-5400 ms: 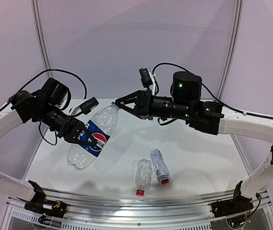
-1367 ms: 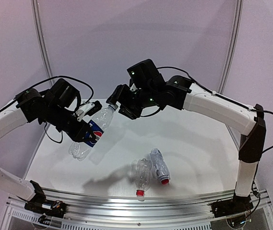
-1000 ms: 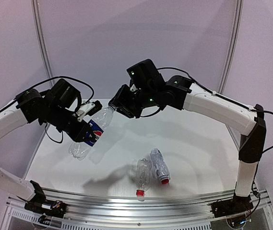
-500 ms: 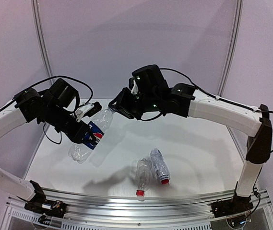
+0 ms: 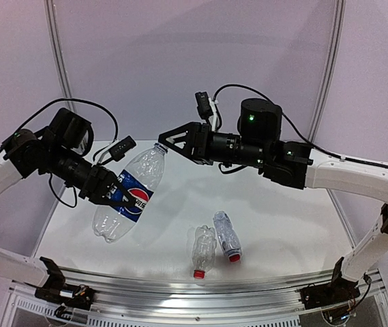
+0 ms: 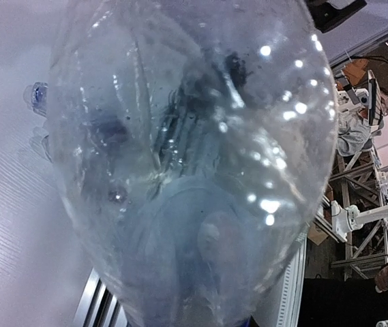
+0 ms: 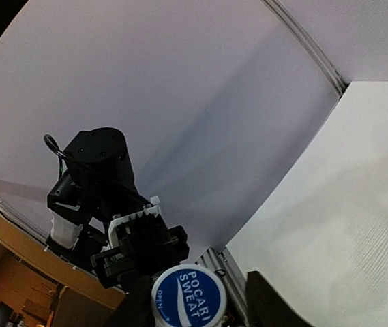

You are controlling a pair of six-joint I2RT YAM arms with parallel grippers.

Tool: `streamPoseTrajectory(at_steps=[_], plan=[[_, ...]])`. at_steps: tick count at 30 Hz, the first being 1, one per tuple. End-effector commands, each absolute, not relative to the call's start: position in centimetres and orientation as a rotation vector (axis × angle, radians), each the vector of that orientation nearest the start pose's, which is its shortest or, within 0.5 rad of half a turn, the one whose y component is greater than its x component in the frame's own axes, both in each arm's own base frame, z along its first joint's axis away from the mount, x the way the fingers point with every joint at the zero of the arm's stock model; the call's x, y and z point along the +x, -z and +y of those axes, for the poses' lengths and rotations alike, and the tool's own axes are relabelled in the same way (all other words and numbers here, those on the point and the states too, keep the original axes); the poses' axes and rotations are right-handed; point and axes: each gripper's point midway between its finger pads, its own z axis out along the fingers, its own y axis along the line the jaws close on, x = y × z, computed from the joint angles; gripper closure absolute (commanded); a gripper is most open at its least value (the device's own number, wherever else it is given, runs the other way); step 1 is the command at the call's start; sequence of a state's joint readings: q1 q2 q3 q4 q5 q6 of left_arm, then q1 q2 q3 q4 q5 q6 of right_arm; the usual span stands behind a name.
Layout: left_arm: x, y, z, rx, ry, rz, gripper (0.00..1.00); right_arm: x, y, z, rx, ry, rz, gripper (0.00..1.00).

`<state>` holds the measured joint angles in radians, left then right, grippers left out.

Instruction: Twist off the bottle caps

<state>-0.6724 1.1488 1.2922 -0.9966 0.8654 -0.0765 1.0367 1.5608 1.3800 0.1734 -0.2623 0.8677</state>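
My left gripper [image 5: 117, 197] is shut on the blue label of the clear Pepsi bottle [image 5: 133, 187] and holds it tilted above the table, neck up to the right. The bottle's body [image 6: 194, 157] fills the left wrist view and hides the fingers. Its whitish cap [image 5: 159, 146], with a blue printed top [image 7: 189, 298], sits between the spread fingers of my right gripper [image 5: 164, 144]. In the right wrist view a gap shows between the cap and one finger [image 7: 270, 305]. Two unlabelled ribbed bottles [image 5: 203, 246] [image 5: 226, 234] lie on the table with red caps [image 5: 198, 274] [image 5: 234, 258].
The white table [image 5: 289, 218] ends in a metal rail [image 5: 248, 286] at the near edge. Curved frame poles and a pale wall stand behind. The two lying bottles are near the front centre, below both grippers.
My right arm has swung down and its wrist has turned back to level, jaws now spread around the cap. My left arm has shifted, and the Pepsi bottle stands slightly more upright.
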Motion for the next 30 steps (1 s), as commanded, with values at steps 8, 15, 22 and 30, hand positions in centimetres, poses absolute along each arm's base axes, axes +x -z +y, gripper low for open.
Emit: streamPoseTrajectory(at_steps=[8, 15, 22, 30], plan=[[16.3, -29.1, -24.9, 1.104, 1.016, 2.229, 1.00, 25.3, -37.9, 43.1, -0.220, -1.452, 1.944, 0.02], [19.6, -26.2, -23.5, 1.011, 0.772, 2.326, 1.00, 27.2, -34.4, 40.6, 0.014, -1.275, 2.087, 0.00], [22.0, -22.5, -21.6, 0.914, 0.560, 2.435, 1.00, 28.3, -29.7, 35.1, 0.332, -0.945, 2.242, 0.00], [24.2, -15.4, -21.0, 0.770, 0.430, 2.713, 1.00, 25.7, -23.2, 27.3, 0.569, -0.496, 2.449, 0.02]])
